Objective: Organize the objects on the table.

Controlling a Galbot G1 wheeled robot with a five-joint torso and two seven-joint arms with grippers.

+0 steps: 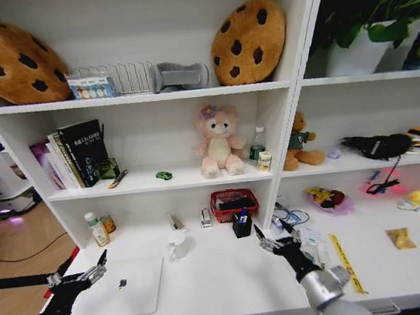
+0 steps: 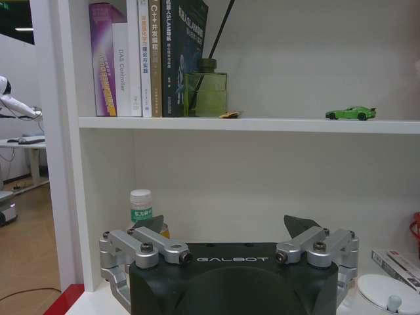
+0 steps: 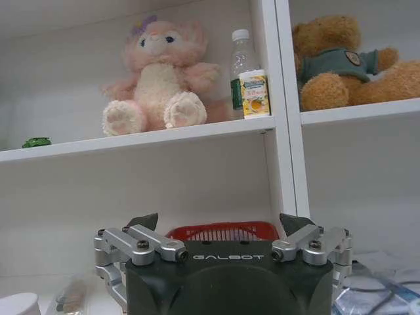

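Both black-and-silver grippers — left (image 1: 94, 271), right (image 1: 271, 239) — hover open-jawed over the white desk (image 1: 229, 275); its slim silver-white laptop (image 1: 122, 289) looks rigid, slippery, best pinched at an edge.

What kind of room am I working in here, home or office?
Likely a home study or a staged office corner: a white desk with a laptop under built-in shelves holding books, plush toys and cookie-shaped cushions. Both grippers hover open over the desk.

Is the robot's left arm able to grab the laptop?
Probably yes. The left gripper hangs open beside the laptop on the table, nothing between them.
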